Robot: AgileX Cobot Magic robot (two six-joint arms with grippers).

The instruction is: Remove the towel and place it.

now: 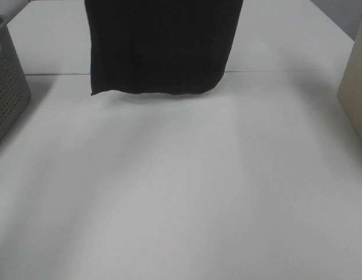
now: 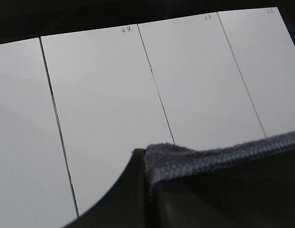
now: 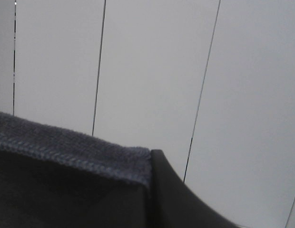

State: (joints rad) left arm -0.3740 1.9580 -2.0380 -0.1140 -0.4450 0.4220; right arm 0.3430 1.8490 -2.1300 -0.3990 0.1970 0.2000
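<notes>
The towel [image 1: 163,46] is very dark terry cloth. It hangs down from above the top of the exterior high view, and its lower hem floats just over the far middle of the white table [image 1: 181,204]. Neither gripper shows in that view. In the left wrist view, my left gripper [image 2: 146,159] is closed on a hemmed top corner of the towel [image 2: 223,154], next to a dark finger [image 2: 123,194]. In the right wrist view, my right gripper [image 3: 150,159] is closed on the other top corner of the towel [image 3: 66,145], beside its dark finger [image 3: 176,199].
A grey perforated basket [image 1: 6,87] stands at the table's left edge. A beige box [image 1: 356,87] stands at the right edge. A seam [image 1: 52,74] runs across the table behind the towel's hem.
</notes>
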